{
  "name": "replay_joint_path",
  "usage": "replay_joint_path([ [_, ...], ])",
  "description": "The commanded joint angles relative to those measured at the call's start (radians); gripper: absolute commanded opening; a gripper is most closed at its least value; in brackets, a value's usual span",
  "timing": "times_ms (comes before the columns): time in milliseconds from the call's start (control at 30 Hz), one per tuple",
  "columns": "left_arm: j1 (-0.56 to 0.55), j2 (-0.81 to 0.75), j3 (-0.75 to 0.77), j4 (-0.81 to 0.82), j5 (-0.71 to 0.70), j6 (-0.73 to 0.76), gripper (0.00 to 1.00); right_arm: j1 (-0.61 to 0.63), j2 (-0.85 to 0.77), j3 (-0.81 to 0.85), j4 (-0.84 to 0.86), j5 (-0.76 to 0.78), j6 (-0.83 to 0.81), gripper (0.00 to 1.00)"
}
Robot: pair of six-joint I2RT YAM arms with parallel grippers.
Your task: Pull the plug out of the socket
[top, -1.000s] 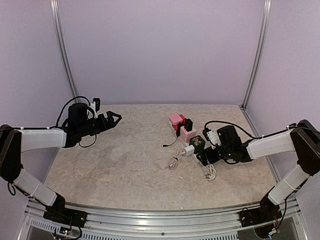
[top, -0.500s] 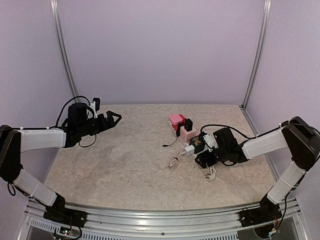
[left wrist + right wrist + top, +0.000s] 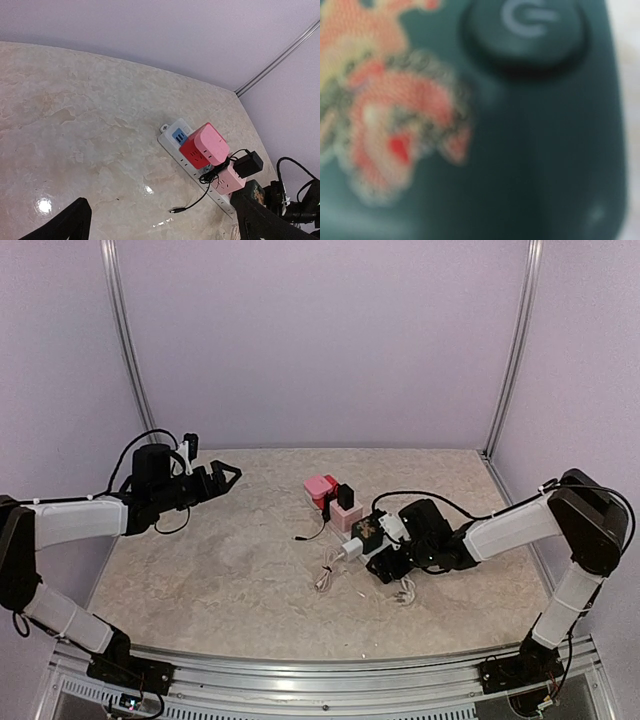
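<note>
The long white power strip with pastel outlets (image 3: 173,137) lies slantwise, a little right of the middle of the beige marbled tabletop (image 3: 230,560), and it is crowded. At its far end a pale pink cube adapter (image 3: 211,142) sits against a red cube adapter (image 3: 191,153). Next along come a black plug-in charger (image 3: 248,164) and a second pink cube (image 3: 228,183). Toward the near end is the dark green plug block with a round power button (image 3: 366,529).

A small white charger (image 3: 350,550) sits just beside the green block. Thin white cable loops (image 3: 324,578) lie on the table near it. A thin black lead (image 3: 195,202) trails off the strip to a loose tip, and a bundled white cord (image 3: 405,588) lies close under the right arm.

The right gripper (image 3: 378,542) is down at the green block. Its wrist camera shows only blurred green casing, the button and a reddish pattern, so I cannot tell whether the fingers have closed on the block. The left gripper (image 3: 224,478) hangs over the far left of the table, well apart from the strip, with its fingers spread wide and nothing between them.
</note>
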State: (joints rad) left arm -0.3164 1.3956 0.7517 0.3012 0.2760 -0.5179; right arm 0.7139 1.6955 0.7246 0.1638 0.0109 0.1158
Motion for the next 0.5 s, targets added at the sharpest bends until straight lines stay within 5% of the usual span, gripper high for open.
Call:
replay_joint_path([
  [0, -0.018, -0.024, 0.03, -0.061, -0.008, 0.044, 0.99, 0.1, 0.035, 0.042, 0.042, -0.092, -0.013, 0.63],
  [167, -0.052, -0.031, 0.048, -0.114, -0.048, 0.084, 0.99, 0.185, 0.049, 0.062, 0.042, -0.065, 0.05, 0.64],
  [367, -0.085, -0.037, 0.082, -0.187, -0.056, 0.12, 0.99, 0.217, 0.0, 0.059, 0.024, -0.047, 0.098, 0.97],
  [467, -0.094, -0.047, 0.092, -0.223, -0.055, 0.135, 0.99, 0.216, -0.07, 0.041, -0.002, -0.035, 0.083, 1.0],
])
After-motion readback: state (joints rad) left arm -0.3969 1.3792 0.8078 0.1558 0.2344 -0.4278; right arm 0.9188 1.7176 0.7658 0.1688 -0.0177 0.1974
